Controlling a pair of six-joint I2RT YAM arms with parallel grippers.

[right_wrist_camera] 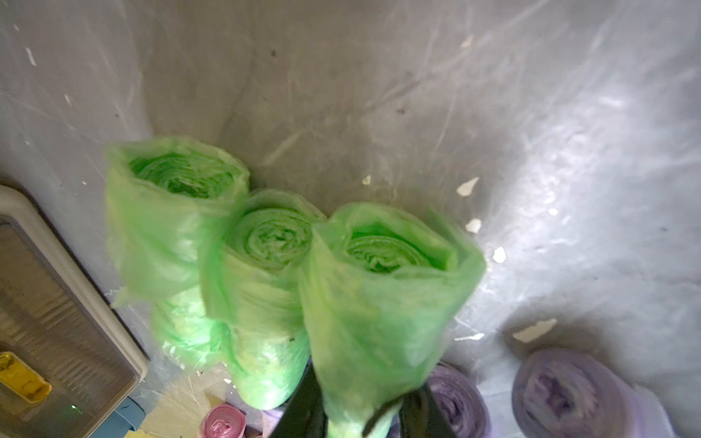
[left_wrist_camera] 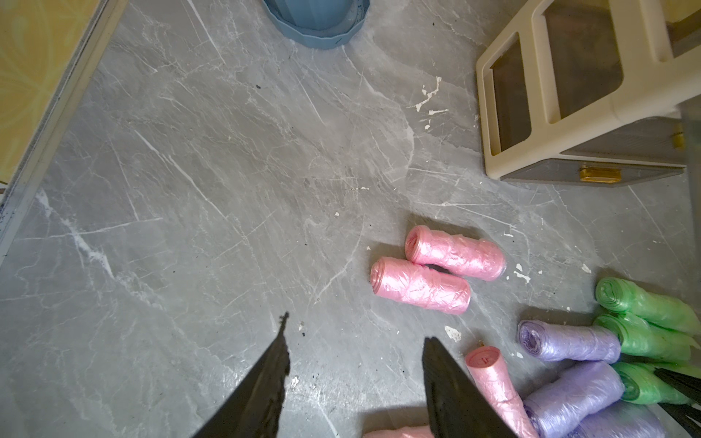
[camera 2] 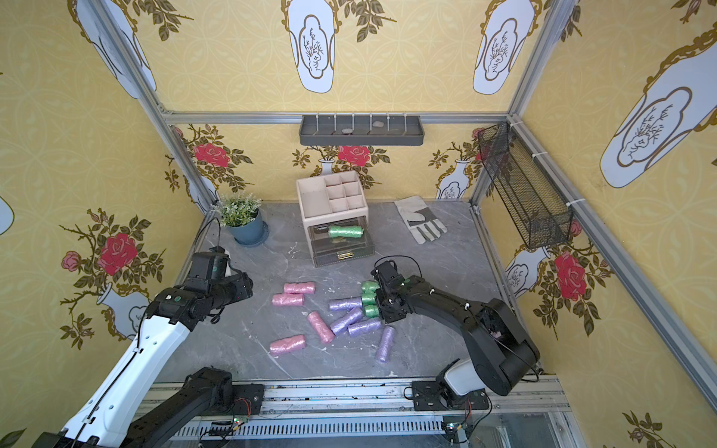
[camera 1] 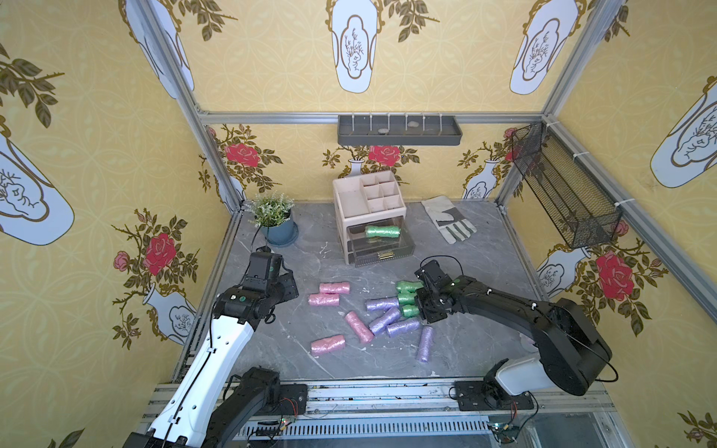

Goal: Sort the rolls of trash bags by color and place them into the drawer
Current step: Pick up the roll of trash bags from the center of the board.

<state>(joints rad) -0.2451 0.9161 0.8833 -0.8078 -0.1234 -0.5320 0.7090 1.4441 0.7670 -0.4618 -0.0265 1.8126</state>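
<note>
3 blurred green rolls [right_wrist_camera: 265, 242], right gripper [right_wrist_camera: 362, 415] mostly behind the nearest

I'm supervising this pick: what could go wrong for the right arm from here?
The right gripper pinches the green roll near one end, so it may slip. Two neighbouring green rolls crowd it and could get dragged. The open drawer already holds a roll; the next could land on it.

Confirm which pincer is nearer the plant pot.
Left. The left pincer hangs open just in front of the plant pot; the right pincer is farther off, gripping a green roll.
</note>
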